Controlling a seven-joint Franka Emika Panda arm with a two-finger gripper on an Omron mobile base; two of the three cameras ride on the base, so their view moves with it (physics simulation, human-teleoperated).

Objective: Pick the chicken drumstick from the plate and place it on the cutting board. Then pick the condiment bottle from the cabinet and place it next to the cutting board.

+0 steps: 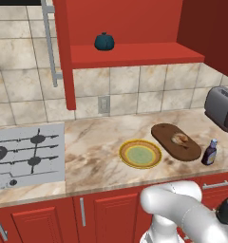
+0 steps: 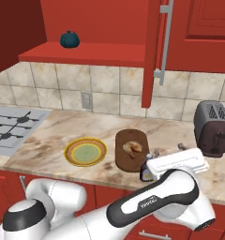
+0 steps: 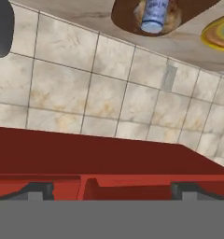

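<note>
Right base view has the chicken drumstick (image 2: 131, 148) lying on the cutting board (image 2: 128, 161), which sits on the table (image 2: 53, 136) just to the right of the plate (image 2: 71, 158). The condiment bottle (image 2: 146, 172) stands upright on the table at the board's near right corner, partly covered by the white hand of the arm; in the left base view the bottle (image 1: 210, 152) stands just beside the board (image 1: 163, 135), apart from the toaster (image 1: 222, 108). The cabinet (image 1: 135, 53) shelf above carries a teal pumpkin-shaped object (image 1: 104, 42).

In the hand view the end effector (image 3: 111, 192) points away from the table, its two dark fingertips (image 3: 37, 191) well apart with nothing between them, red cabinet surface close behind them. The bottle's cap (image 3: 153, 16) and the board (image 3: 128, 18) show upside down at the top edge, far from the tips.
</note>
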